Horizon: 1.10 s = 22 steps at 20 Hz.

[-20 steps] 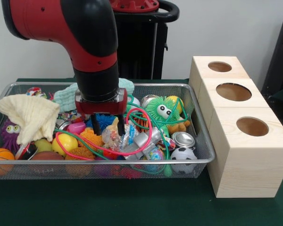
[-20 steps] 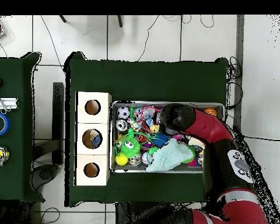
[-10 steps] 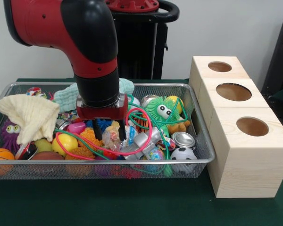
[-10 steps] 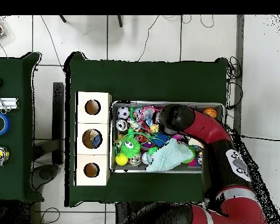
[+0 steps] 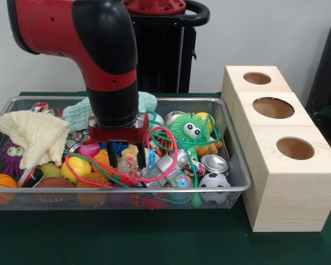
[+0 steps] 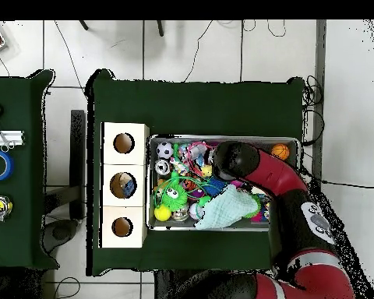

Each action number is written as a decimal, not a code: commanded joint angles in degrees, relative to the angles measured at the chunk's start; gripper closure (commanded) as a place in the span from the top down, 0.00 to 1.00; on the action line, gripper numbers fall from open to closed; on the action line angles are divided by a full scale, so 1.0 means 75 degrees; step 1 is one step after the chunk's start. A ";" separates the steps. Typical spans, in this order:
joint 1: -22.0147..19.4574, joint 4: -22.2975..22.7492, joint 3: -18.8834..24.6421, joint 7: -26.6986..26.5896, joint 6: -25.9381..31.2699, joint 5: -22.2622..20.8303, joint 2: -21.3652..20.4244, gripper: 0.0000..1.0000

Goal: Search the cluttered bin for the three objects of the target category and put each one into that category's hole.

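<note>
A: What's biggest on the table?
B: The wire bin, packed with toys. The wooden box (image 5: 276, 143) sits just beside it, at three o'clock in the front view, with three round holes on top.

A: And the arm?
B: The arm (image 5: 99, 49) comes down from twelve o'clock into the bin's middle. In the overhead view it reaches up from five o'clock instead.

A: The gripper?
B: The gripper (image 5: 125, 160) is down among the toys, its two black fingers (image 5: 112, 157) wide apart, straddling a crinkly clear wrapper (image 5: 129, 161). They are not pinching it.

A: What lies around it?
B: A cream cloth (image 5: 36, 135) at nine o'clock of the gripper, a mint cloth (image 5: 77, 113) at eleven. A green fuzzy toy (image 5: 187, 130) with eyes at two o'clock. Pink and green cords (image 5: 171, 144) loop over the pile.

A: Smaller things?
B: A basketball (image 5: 0, 185) at the bin's eight o'clock corner, a yellow ball (image 5: 77, 167) nearer the gripper, a soccer ball (image 5: 214, 181) and a tin can (image 5: 214, 163) at four o'clock.

A: Which category is the target?
B: Cannot tell.
</note>
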 commanded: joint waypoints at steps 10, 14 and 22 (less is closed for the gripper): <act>0.0116 0.0688 0.0035 0.1587 -0.0583 0.0225 0.0411 0.00; 0.0068 0.0805 0.0115 0.1621 -0.0671 0.0313 0.0437 0.00; 0.0303 0.0671 -0.0165 0.1907 -0.0280 0.0617 0.0470 0.00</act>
